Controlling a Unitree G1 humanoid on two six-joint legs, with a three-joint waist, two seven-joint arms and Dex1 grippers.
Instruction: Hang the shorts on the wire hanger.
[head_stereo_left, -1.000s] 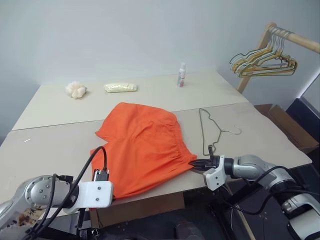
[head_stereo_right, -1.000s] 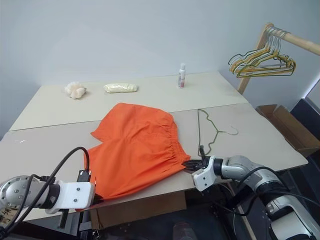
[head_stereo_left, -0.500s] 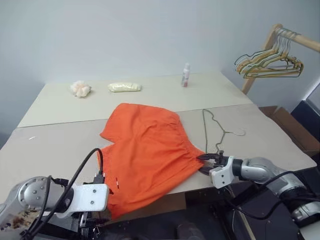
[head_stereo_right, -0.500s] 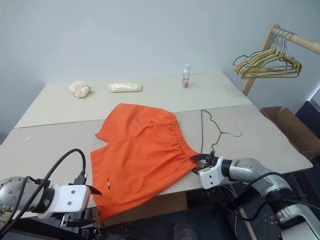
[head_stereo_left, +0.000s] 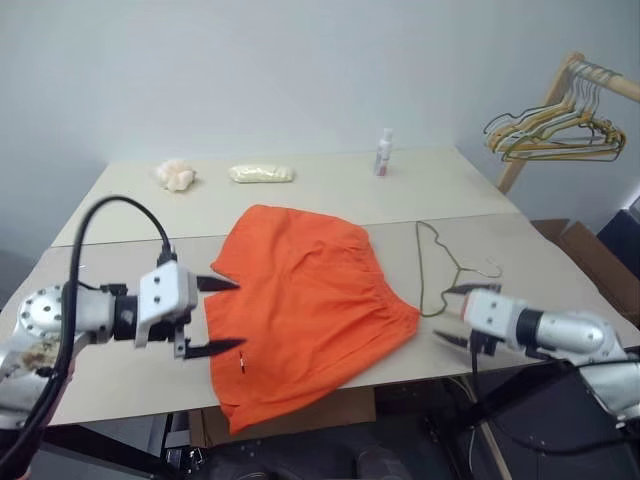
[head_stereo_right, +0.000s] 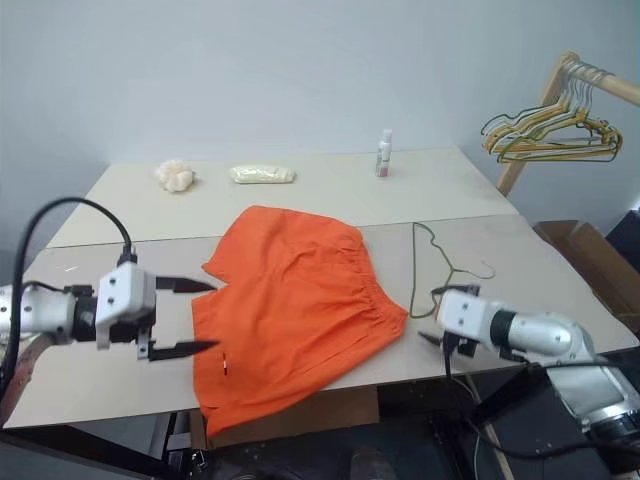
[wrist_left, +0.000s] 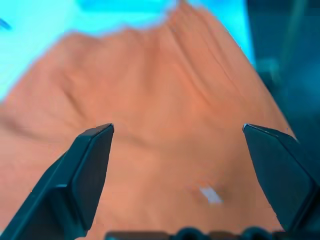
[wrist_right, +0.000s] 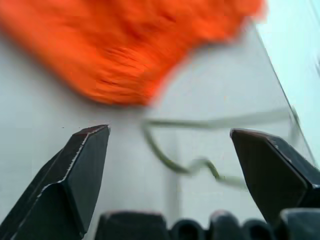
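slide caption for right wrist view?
Open right gripper facing the wire hanger beside the orange shorts.

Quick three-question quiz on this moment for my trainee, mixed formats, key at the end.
1. True or false: the shorts already hang on the wire hanger.
2. Which gripper is nearer the wire hanger? A) left gripper B) right gripper
3. Fill in: both grippers' fingers are ____ and hold nothing.

Key:
1. False. The shorts lie flat on the table, one leg hem over its front edge, and the hanger lies beside their waistband.
2. B. The right gripper hovers at the front end of the hanger; the left one is at the shorts' left side.
3. Open.
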